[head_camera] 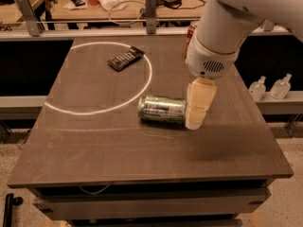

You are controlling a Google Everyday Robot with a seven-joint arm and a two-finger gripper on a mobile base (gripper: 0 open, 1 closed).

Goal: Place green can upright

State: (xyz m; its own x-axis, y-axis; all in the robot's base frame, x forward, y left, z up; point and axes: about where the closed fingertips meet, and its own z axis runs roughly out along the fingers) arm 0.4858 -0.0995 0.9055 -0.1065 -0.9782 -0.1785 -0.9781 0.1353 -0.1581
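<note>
Lying sideways, the shiny green can [162, 109] sits just beside the gripper [194, 121], grip state unclear.

The gripper [194, 122] hangs pointing down over the table [94, 145], the green can [161, 109] on its side just to its left. Farther back and left of the gripper, 1 dark wrapper [125, 58] lies inside a white circle [94, 112]

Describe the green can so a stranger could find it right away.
On the dark table, look just outside the white ring. The green can lies on its side there, the robot's hand at its right end. Unlike the red can behind, it is shiny green.
</note>
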